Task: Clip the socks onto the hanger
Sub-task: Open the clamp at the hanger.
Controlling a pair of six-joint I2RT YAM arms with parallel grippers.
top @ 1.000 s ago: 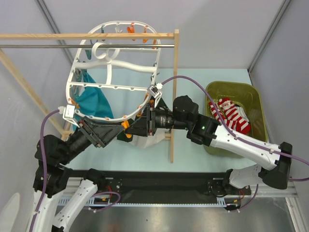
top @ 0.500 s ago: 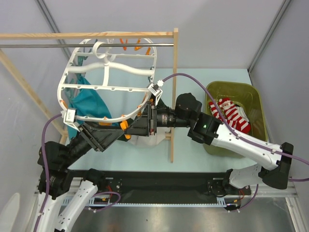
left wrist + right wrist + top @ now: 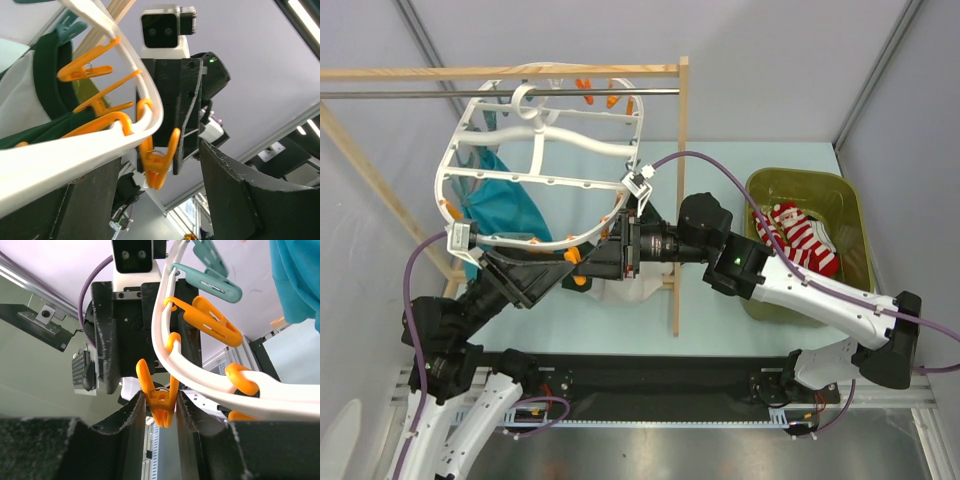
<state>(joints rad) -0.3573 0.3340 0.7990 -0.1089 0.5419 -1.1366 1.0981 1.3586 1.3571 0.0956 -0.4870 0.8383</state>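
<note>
Top view: the hanger (image 3: 550, 182) has its near rim at my left gripper (image 3: 575, 265) and right gripper (image 3: 612, 248). The socks (image 3: 802, 240) lie in the bin (image 3: 850, 200), well to the right of both.

Left wrist view: my left gripper (image 3: 155, 160) stands open around an orange clip (image 3: 157, 167) without touching it.

Right wrist view: my right gripper (image 3: 160, 400) pinches an orange clip (image 3: 159, 412) below the rim.

Grey walls (image 3: 770, 60); pale-green tbl (image 3: 760, 158); wooden rack (image 3: 683, 110) w/ metal rod (image 3: 400, 95).

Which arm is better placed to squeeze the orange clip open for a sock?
Right. The right tool grips that clip between its fingers; the left tool stands open around the hanger rim.
</note>
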